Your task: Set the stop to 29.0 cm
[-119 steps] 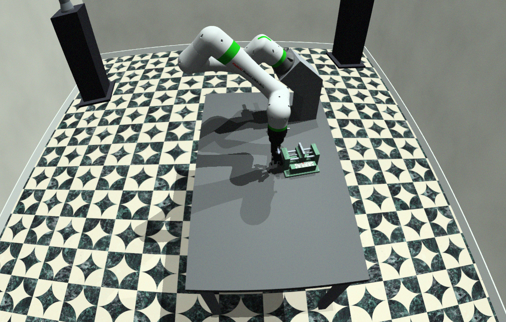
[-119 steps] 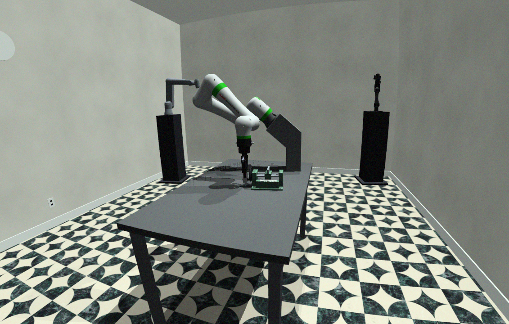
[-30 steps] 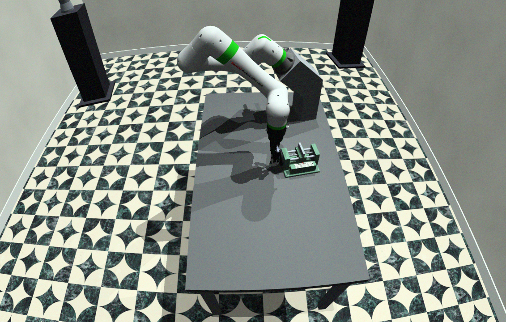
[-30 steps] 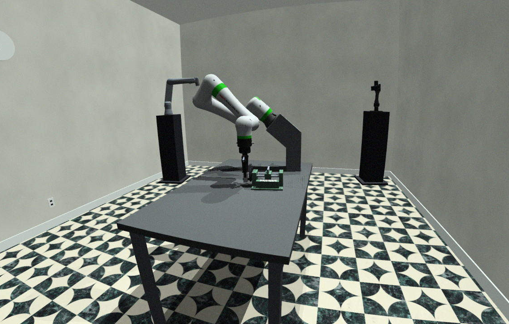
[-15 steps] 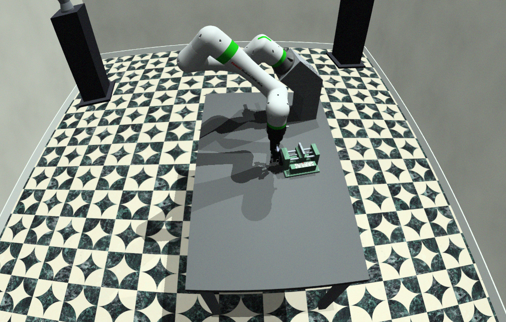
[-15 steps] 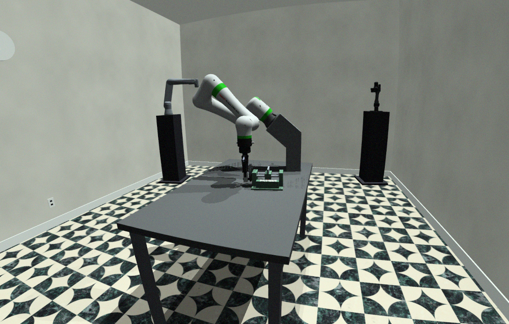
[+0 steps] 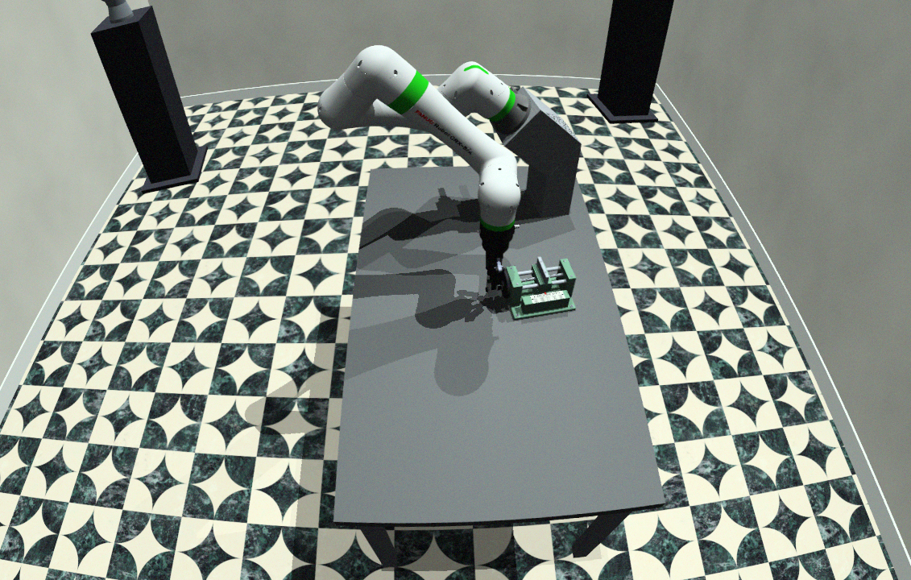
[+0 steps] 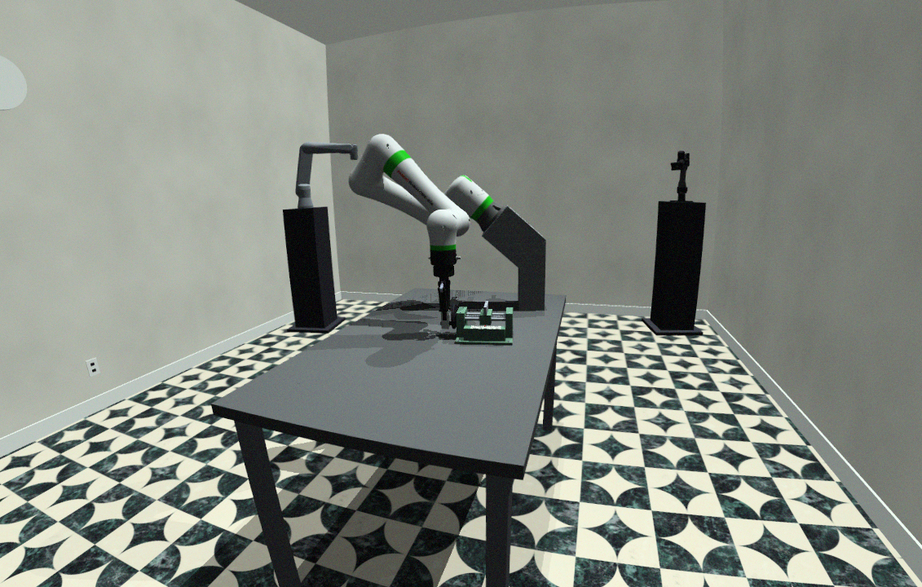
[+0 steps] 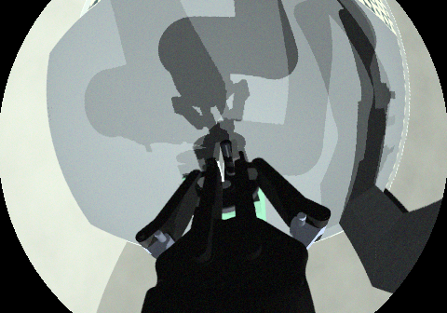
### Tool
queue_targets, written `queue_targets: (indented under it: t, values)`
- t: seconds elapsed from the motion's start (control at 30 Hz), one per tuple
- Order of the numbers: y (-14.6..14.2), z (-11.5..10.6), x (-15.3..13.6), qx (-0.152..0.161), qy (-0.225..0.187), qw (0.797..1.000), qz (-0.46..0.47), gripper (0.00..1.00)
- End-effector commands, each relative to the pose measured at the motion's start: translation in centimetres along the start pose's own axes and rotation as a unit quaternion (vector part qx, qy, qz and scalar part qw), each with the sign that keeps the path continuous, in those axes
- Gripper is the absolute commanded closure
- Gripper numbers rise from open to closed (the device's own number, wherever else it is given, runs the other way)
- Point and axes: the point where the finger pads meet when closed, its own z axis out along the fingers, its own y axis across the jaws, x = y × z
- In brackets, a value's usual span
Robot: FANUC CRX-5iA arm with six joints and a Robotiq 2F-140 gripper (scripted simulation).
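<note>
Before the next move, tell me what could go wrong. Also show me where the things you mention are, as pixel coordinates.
The scale (image 7: 548,296) (image 8: 486,328) is too small to read here, so the stop (image 7: 544,271) (image 8: 485,314) could be left off its mark. The gripper (image 7: 494,287) (image 8: 446,321) (image 9: 227,148) is shut on the handwheel's knob (image 9: 226,148); opening crookedly might nudge the wheel and shift the stop.

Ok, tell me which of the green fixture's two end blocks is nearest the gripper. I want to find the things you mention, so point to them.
The left one in the top view (image 7: 512,282) (image 8: 461,320): the gripper (image 7: 496,287) (image 8: 445,321) is right beside it, the other block across the rods.
</note>
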Motion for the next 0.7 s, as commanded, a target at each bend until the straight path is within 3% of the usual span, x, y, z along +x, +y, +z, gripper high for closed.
queue_targets:
  t: [0.0,0.67]
  values:
    - [0.2,-0.1,0.0,0.0,0.0,1.0,0.0,0.96]
    - [1.5,-1.2,0.0,0.0,0.0,1.0,0.0,0.96]
